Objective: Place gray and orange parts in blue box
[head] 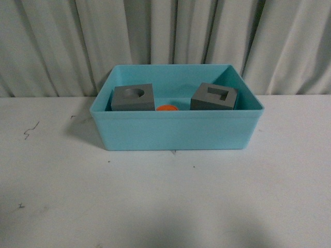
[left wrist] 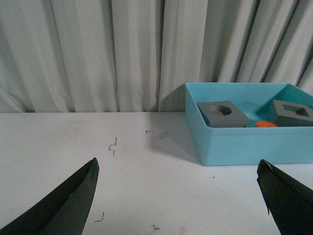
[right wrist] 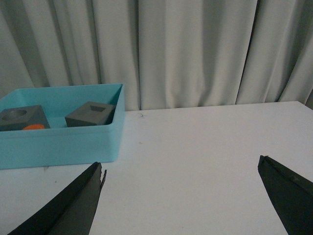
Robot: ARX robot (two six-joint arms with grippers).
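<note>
The blue box (head: 176, 132) is seen at the middle of the white bench (head: 165, 201), against the curtain (head: 51, 41), with all three parts already lying inside it; the task is judged complete. The remaining step is best done by keeping both arms drawn back and low, so that the thin rim is not knocked.

From left to right, the left claw (left wrist: 178, 196) is spread wide and holds nothing. Inside the box are counted two gray cubes and one orange piece: the round-recess cube (head: 133, 97), the orange cylinder (head: 166, 108) between the cubes, then the square-recess cube (head: 214, 96). The right claw (right wrist: 181, 196) is likewise spread wide and empty.
</note>
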